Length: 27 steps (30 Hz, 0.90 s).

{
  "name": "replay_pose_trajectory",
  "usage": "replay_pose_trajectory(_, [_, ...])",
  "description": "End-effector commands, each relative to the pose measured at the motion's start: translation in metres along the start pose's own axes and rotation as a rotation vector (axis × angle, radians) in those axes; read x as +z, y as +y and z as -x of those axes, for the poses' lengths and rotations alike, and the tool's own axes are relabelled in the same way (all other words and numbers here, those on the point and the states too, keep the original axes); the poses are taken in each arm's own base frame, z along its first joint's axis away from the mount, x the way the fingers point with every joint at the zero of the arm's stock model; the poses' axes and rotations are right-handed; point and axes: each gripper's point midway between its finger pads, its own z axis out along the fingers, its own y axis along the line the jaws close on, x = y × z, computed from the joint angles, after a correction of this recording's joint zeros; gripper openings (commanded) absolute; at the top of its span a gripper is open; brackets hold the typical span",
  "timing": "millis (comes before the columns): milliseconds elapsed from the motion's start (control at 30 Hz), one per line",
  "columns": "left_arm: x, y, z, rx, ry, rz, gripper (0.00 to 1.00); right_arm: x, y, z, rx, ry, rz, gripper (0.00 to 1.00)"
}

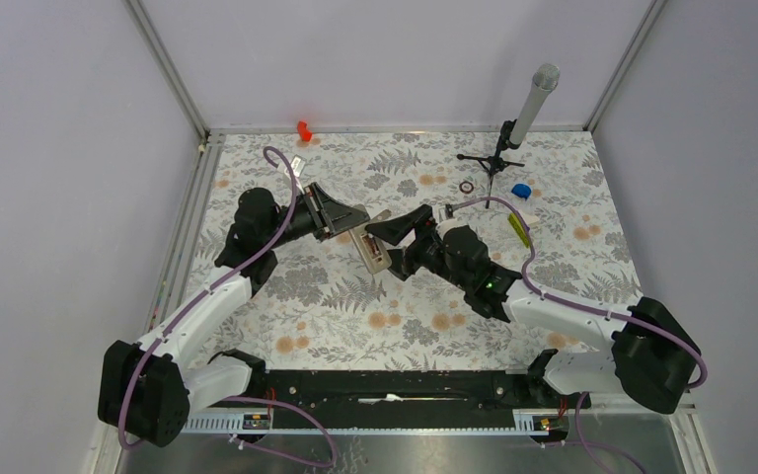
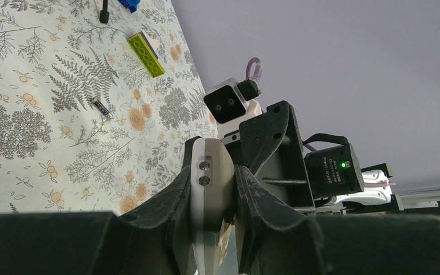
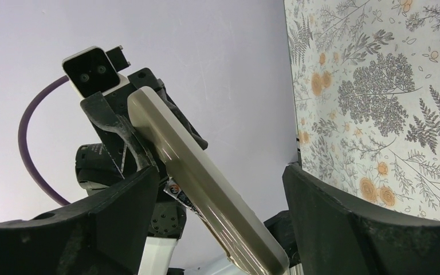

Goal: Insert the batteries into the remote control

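Near the centre of the top view, we see the remote control (image 1: 372,249) held clear of the tabletop (image 1: 355,326), tilted in the gap between the two arms. Our left end effector (image 2: 213,184) is clenched on it: in the left wrist view its dark fingers (image 2: 177,197) press on either side of the white body, low in the frame. Our right end effector (image 3: 216,175) is released and spread wide. In the right wrist view the remote control runs diagonally through that gap, from upper left to bottom centre, and we cannot tell whether either side touches it.

One battery (image 2: 102,107) lies on the floral tabletop in the upper left of the left wrist view, with a yellow-green bar (image 2: 146,54) above it in the frame, apart from it.

Toward the upper right of the top view sit a dark ring (image 1: 467,187), a blue piece (image 1: 521,191) and a microphone (image 1: 533,104) on its stand. A red object (image 1: 303,129) rests by the far wall.
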Motion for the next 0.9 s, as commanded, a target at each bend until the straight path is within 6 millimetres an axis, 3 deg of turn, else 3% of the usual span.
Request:
replay_pose_trajectory(0, [-0.002, -0.029, 0.008, 0.086, -0.011, -0.079, 0.00, 0.001, 0.013, -0.004, -0.005, 0.030, 0.035, 0.85])
replay_pose_trajectory(233, [-0.001, -0.030, 0.008, 0.077, -0.011, -0.075, 0.00, 0.002, 0.011, -0.009, -0.007, 0.060, 0.032, 0.81])
replay_pose_trajectory(567, [-0.002, -0.038, 0.010, 0.034, -0.007, -0.076, 0.00, 0.000, 0.004, -0.013, 0.005, 0.086, 0.029, 0.62])
replay_pose_trajectory(867, [-0.002, -0.049, 0.011, -0.022, 0.013, -0.094, 0.00, -0.003, -0.001, -0.015, 0.003, 0.103, 0.032, 0.53])
